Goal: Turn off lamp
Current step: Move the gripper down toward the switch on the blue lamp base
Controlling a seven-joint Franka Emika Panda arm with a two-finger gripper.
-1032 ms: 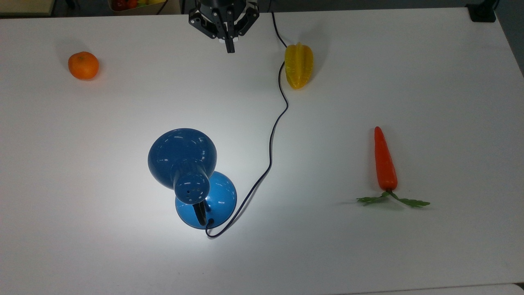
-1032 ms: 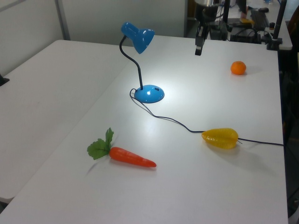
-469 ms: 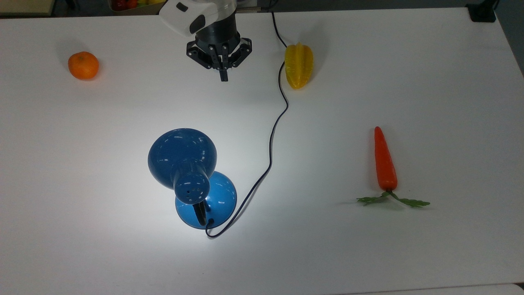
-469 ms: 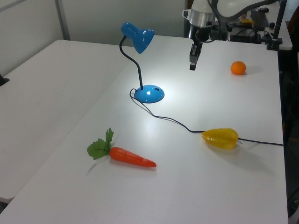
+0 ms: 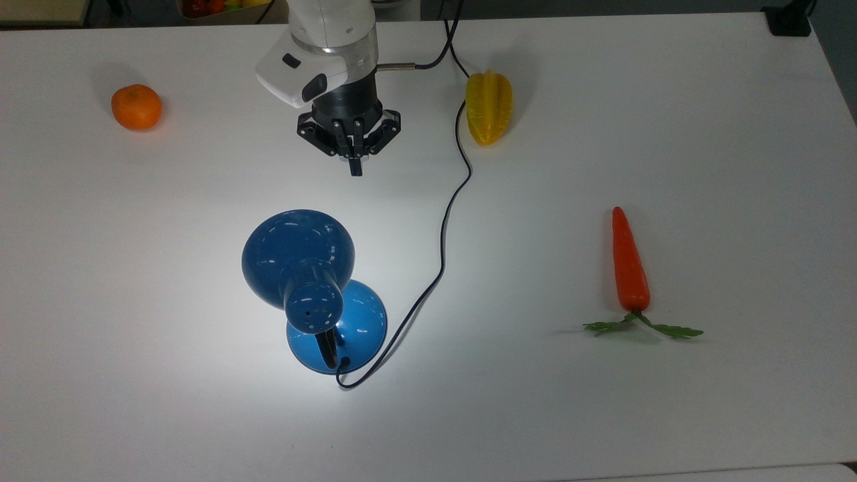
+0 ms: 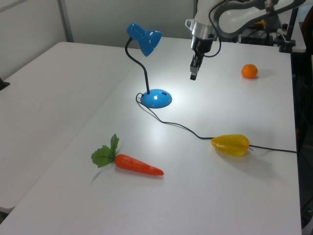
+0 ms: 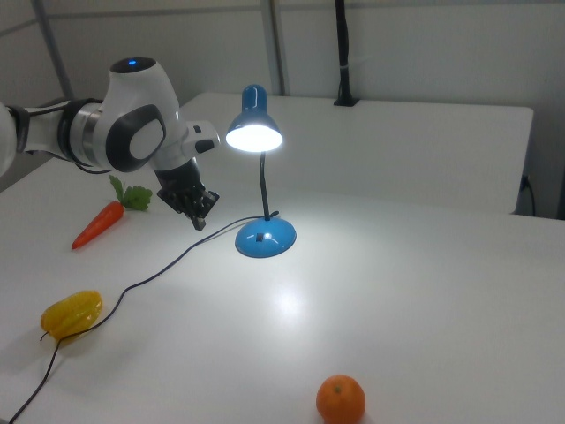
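Table (image 5: pixel 669 100) is white and takes up most of the scene. Arm (image 5: pixel 328 40) reaches in from the top view's upper edge and hangs above the surface.

Lamp (image 5: pixel 298 261) stands near the middle of the table and is lit: bulb glows in the right view and a bright pool lies on the table around the round base (image 6: pixel 156 98). Shade is up on a thin black neck, tilted down. Cord (image 5: pixel 448 201) runs from the base toward the top view's upper edge, passing right beside the yellow starfruit (image 5: pixel 489 107).

Gripper (image 5: pixel 355 167) has its fingers pressed together into a single point, holding nothing, above the table and apart from the shade, on its far side in the top view.

Carrot (image 5: pixel 629 268) lies well off to the top view's right; orange (image 5: pixel 136 106) well off to the top view's left. Neither looks to be in the way.

Handling, my read: glossy hard shell, slippery, light and top-heavy, neck probably bends. No grasp needed. A dark spot on the base (image 6: pixel 164 94) may be the switch; can't confirm. Press straight down there with the closed tips so the base doesn't slide or tip. Avoid the shade and cord.
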